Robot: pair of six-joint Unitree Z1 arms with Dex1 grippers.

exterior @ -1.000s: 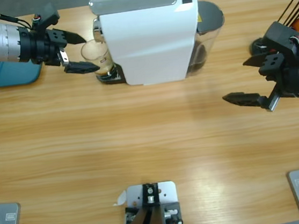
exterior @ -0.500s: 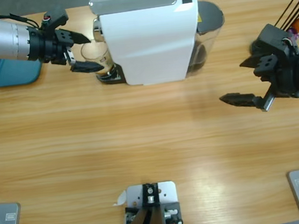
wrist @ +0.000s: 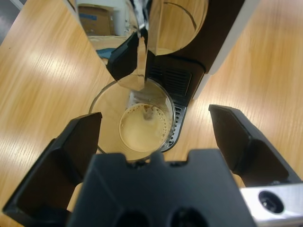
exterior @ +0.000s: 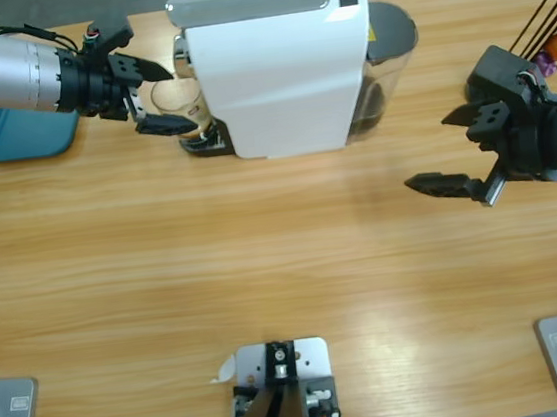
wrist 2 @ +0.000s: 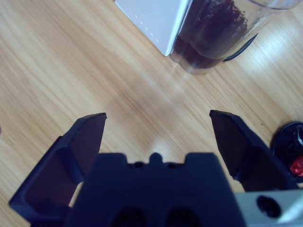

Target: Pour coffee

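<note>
On the right of the long wooden surface (exterior: 295, 267), the right hand (exterior: 448, 154) hovers spread and empty. Far left, the left hand (exterior: 160, 98) gapes around the small clear glass (wrist: 132, 120) of tan-foamed dark coffee (wrist: 144, 127) under the white coffee machine (exterior: 278, 68). Closing off-centre could tip the glass and spill.
</note>
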